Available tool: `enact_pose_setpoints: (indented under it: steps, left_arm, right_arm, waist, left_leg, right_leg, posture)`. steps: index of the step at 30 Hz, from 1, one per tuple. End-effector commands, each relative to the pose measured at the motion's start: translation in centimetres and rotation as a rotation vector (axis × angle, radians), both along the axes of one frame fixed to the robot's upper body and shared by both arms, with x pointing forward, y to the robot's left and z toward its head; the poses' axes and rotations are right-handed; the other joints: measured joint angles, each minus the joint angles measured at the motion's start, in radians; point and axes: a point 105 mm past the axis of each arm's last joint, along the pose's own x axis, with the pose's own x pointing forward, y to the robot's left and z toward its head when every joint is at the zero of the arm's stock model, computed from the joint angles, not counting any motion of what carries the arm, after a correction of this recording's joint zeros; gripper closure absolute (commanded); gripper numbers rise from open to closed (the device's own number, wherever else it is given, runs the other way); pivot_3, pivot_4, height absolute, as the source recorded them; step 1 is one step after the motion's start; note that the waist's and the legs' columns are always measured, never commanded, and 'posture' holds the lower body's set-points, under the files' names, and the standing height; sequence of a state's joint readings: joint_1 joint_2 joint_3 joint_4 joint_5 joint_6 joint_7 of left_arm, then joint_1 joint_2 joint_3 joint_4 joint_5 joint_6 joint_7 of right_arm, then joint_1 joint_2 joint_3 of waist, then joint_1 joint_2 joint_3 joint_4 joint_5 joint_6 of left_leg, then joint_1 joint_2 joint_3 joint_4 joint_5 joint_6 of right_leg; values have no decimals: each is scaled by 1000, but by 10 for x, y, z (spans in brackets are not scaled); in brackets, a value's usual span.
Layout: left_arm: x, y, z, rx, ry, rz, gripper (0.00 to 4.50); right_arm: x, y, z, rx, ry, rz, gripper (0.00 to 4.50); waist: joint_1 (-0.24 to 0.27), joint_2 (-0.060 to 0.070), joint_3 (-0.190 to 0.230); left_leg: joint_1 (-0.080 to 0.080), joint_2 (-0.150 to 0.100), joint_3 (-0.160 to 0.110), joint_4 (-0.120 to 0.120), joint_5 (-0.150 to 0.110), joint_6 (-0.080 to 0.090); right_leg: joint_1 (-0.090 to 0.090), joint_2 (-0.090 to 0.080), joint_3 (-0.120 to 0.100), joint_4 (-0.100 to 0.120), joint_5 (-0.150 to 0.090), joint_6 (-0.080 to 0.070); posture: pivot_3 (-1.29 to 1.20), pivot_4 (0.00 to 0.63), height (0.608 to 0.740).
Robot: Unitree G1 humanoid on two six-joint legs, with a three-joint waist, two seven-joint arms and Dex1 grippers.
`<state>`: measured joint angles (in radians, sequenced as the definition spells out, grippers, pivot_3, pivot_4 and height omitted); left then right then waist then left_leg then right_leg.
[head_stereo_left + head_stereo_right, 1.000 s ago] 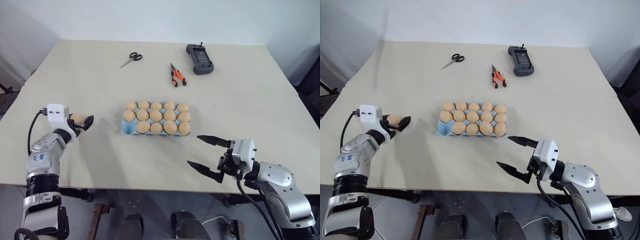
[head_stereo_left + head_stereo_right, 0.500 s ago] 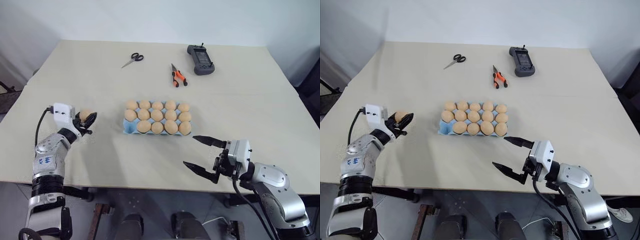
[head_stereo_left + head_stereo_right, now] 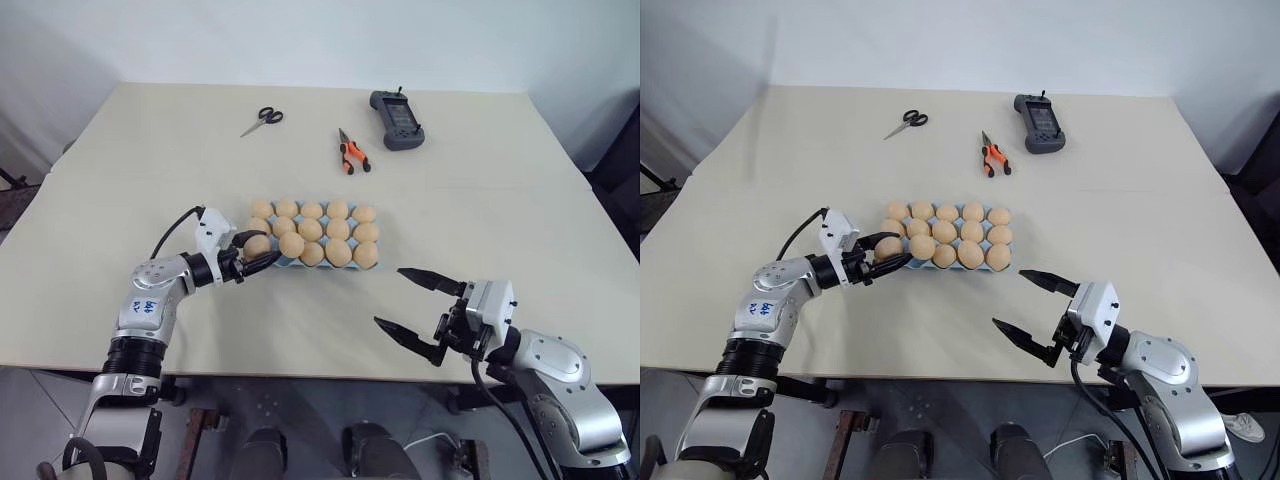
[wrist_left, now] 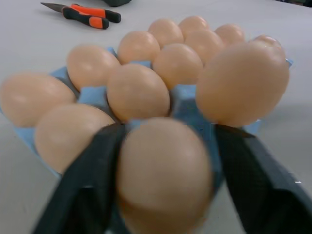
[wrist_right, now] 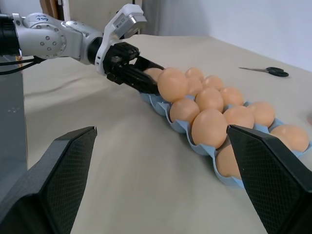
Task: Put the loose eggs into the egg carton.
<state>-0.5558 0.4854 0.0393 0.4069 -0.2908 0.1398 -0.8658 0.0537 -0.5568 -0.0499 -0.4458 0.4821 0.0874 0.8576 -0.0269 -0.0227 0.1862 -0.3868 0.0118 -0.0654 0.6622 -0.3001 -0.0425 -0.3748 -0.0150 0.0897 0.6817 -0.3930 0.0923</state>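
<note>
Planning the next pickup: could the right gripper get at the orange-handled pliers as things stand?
Probably yes: the right gripper is open and holds nothing, and bare table lies between it and the pliers, with the egg carton off to one side.

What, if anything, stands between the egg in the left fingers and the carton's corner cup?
Nothing visible. The left gripper holds the egg right over the egg carton at its near left corner. A neighbouring egg sits close beside one of its fingers.
</note>
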Motion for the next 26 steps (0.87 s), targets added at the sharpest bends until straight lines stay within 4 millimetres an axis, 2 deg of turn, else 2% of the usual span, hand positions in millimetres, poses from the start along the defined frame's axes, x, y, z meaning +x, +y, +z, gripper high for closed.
enact_pose_setpoints:
  steps: [1,7,10,17,21,26]
  left_arm:
    - [-2,14,13,4,-55,25,407]
    - [-25,59,22,62,-63,92,407]
    - [-35,73,26,82,-71,101,407]
    - [-68,75,26,184,-125,-24,407]
    - [-75,78,21,205,-124,-18,407]
    - [-73,79,21,178,-135,39,407]
  right_arm:
    - [-5,2,12,16,-58,-1,0]
    - [-6,-2,12,6,-47,1,0]
    - [-5,-4,11,-1,-39,8,0]
    - [-5,-16,10,-56,-19,37,0]
    - [-3,-21,9,-67,-15,36,0]
    - [1,-19,8,-59,-16,38,0]
  waist:
    - [-1,0,0]
    - [-8,0,0]
    - [0,0,0]
    - [2,1,0]
    - [-1,1,0]
    - [-3,1,0]
  left_leg:
    - [0,0,0,0,0,0]
    - [1,2,0,-1,0,0]
    - [0,1,0,-1,0,0]
    - [0,-1,0,-2,0,1]
    - [0,-1,0,-6,0,1]
    - [0,-1,0,-7,0,1]
  right_leg:
    - [0,0,0,0,0,0]
    - [-1,1,1,1,0,0]
    - [0,0,0,0,0,0]
    - [1,-5,-1,-6,0,0]
    - [1,-5,-1,-7,0,0]
    - [0,-5,-1,-7,0,0]
  posture:
    - [0,150,740]
    - [0,150,740]
    - [0,150,740]
    - [0,150,740]
    - [0,150,740]
    - [0,150,740]
